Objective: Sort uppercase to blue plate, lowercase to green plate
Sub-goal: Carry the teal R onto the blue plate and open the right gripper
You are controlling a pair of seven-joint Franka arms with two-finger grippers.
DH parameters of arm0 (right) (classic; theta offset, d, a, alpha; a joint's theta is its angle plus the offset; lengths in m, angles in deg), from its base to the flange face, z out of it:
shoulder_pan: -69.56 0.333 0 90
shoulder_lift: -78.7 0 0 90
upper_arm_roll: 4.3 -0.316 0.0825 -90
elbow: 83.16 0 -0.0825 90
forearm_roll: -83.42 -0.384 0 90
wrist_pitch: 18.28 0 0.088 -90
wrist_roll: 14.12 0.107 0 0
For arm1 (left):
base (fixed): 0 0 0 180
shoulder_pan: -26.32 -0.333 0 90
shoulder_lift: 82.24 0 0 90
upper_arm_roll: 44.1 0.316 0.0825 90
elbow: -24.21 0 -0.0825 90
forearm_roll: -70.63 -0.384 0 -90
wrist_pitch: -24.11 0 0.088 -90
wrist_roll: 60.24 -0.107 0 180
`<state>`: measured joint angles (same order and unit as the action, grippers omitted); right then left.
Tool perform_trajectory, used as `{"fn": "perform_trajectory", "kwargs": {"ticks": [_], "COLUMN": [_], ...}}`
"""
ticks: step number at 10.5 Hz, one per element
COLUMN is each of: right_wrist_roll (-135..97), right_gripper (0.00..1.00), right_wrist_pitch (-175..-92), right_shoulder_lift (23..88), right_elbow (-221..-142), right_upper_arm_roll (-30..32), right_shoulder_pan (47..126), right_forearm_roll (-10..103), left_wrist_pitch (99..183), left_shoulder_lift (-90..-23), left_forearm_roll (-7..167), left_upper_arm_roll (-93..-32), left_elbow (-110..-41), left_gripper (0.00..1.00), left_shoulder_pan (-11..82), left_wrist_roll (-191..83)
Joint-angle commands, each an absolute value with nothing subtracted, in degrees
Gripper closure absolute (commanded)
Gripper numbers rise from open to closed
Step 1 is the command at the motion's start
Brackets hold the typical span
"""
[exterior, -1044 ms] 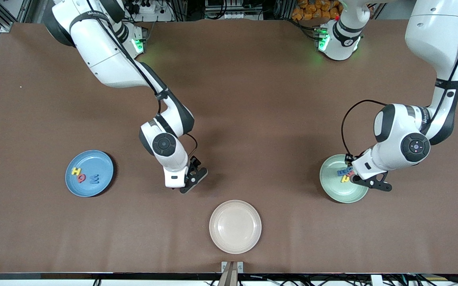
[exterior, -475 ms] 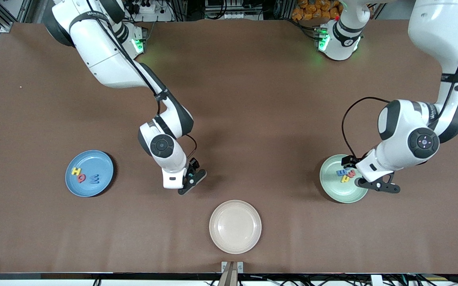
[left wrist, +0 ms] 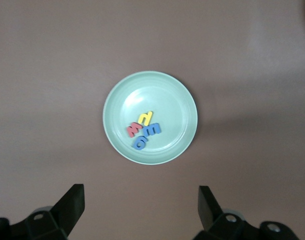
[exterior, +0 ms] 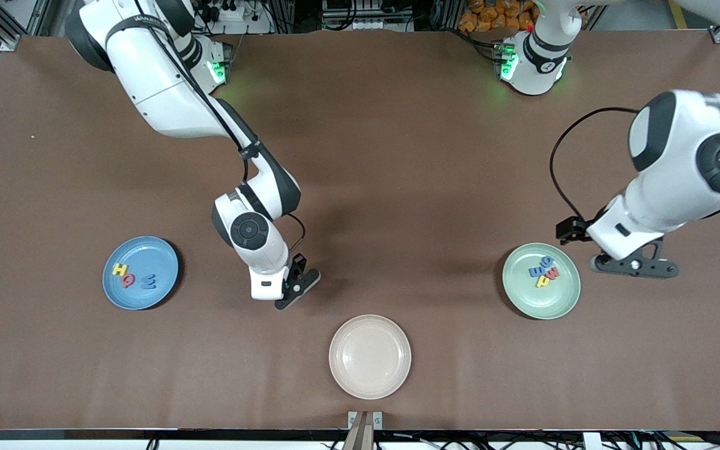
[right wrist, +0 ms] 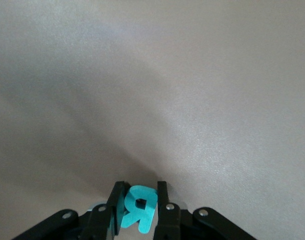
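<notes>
The blue plate (exterior: 147, 253) holds a yellow H (exterior: 120, 270), a red Q (exterior: 128, 281) and a blue W (exterior: 149, 282). The green plate (exterior: 538, 303) (left wrist: 162, 95) holds a blue g (exterior: 546, 261), blue m (exterior: 535, 272), red w (exterior: 552, 272) and yellow n (exterior: 542, 282). My left gripper (exterior: 632, 265) (left wrist: 141, 210) hangs open and empty over the table beside the green plate, toward the left arm's end. My right gripper (exterior: 294, 289) (right wrist: 138, 192) is low over the table's middle, shut on the teal R (right wrist: 139, 210).
A cream plate (exterior: 369, 381) with nothing in it lies near the front edge, nearer to the camera than the right gripper. Bare brown table stretches between the right gripper and the blue plate.
The left gripper opened, rose and drew off the green plate toward the left arm's end, leaving the blue g there. The right gripper closed on the teal R.
</notes>
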<state>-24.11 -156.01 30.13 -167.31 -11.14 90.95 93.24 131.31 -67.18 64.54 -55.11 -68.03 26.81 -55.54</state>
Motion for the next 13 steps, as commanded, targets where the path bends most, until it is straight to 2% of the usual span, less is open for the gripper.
{"fn": "perform_trajectory", "kwargs": {"ticks": [1,4,6,8,9,13], "right_wrist_roll": [-20.1,-17.6,-16.0,-17.0,-17.0,-23.1], "right_gripper": [1.00,1.00,1.00,1.00,1.00,1.00], "right_wrist_pitch": [-151.7,-142.3,-141.1,-141.5,-141.7,-143.3], "right_shoulder_lift": [33.0,38.0,44.6,51.1,52.5,51.5], "right_elbow": [-167.4,-167.5,-174.3,-182.1,-184.5,-186.4], "right_upper_arm_roll": [-10.9,-10.3,-8.7,-7.6,-7.6,-7.6], "right_shoulder_pan": [89.7,84.6,82.3,77.3,74.4,63.4], "right_forearm_roll": [92.3,92.3,92.4,93.3,93.3,93.3], "left_wrist_pitch": [127.4,121.2,120.0,118.8,118.3,113.8], "left_shoulder_lift": [-69.9,-73.0,-76.2,-76.4,-77.3,-78.9], "left_forearm_roll": [63.1,63.4,63.4,64.2,65.3,66.6], "left_upper_arm_roll": [-55.3,-54.9,-55.3,-55.6,-55.1,-54.6], "left_elbow": [-65.3,-59.7,-59.7,-59.7,-59.7,-60.0], "left_gripper": [0.00,0.00,0.00,0.00,0.00,0.00], "left_shoulder_pan": [26.8,26.3,26.4,26.4,26.3,25.4], "left_wrist_roll": [-55.1,-55.3,-55.4,-54.7,-54.8,-55.1]}}
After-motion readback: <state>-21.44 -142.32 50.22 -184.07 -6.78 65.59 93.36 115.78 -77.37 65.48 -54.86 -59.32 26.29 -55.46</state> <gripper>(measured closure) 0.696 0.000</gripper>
